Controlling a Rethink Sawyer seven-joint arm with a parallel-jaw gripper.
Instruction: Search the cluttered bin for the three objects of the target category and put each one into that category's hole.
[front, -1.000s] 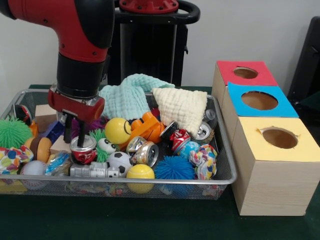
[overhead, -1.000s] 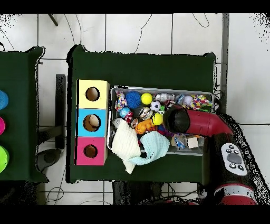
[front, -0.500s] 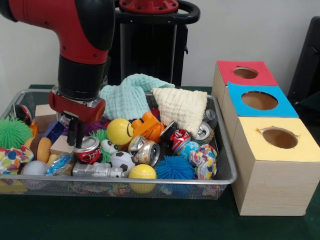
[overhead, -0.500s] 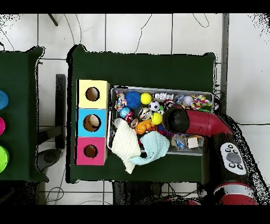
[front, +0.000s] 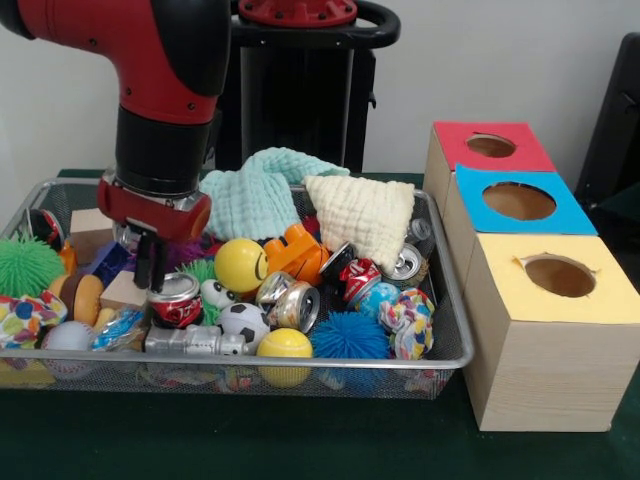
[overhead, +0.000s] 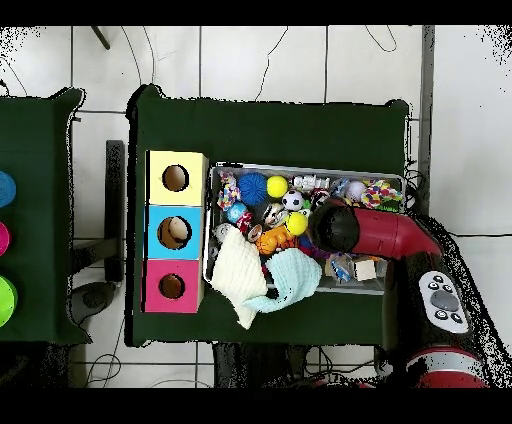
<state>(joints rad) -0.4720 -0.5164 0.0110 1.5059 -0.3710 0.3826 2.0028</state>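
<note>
Crushed red can stands upright in the wire mesh bin, directly under the claw, whose dark fingers reach down to the can's top rim; the fingers are shut together, not clamped on the can. Beside the claw, toward the boxes, sit a yellow smiley ball, a green spiky ball with big white eyes and a soccer ball. Further on that side lie two more crushed cans: a silver can and a red-and-silver can. In front of the claw, against the bin's near wall, lies a grey toy robot figure next to a plain yellow ball. Behind the claw, a mint-green cloth and a cream cloth are piled at the back of the bin. On the side away from the boxes sits a green spiky ball. Well apart from the claw, outside the bin on the green bench, stand three wooden boxes with round holes: red-topped, blue-topped and yellow-topped. In the overhead view the red arm covers the claw.
</note>
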